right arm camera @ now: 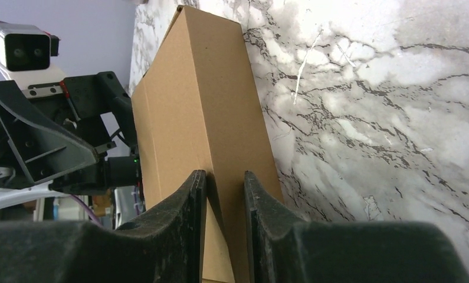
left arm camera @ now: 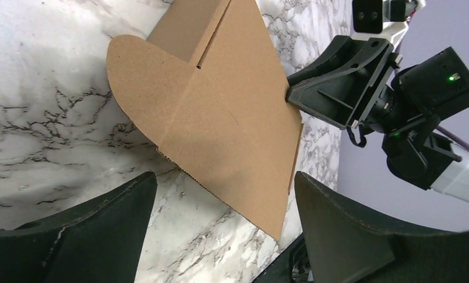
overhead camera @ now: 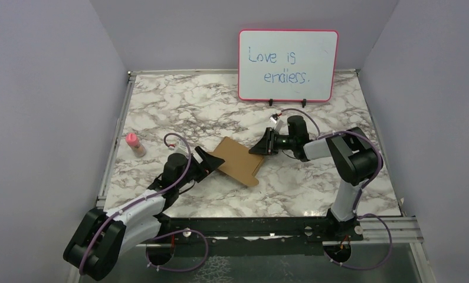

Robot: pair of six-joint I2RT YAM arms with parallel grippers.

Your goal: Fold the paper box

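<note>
My right gripper is closing on the partly folded brown cardboard box; left gripper is gaping empty; most folding seemingly remaining.

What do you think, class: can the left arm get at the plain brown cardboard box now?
Probably yes. The left gripper has its jaws open, and the plain brown cardboard box lies right before them with nothing between. The right gripper is closing on only its far edge.

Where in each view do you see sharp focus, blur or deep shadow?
Top external: even light, sharp, whiteboard writing legible. Left wrist: paper box crisp, left gripper fingers dark, featureless. Right wrist: right gripper fingers dark, slightly soft; marble table sharp.
</note>
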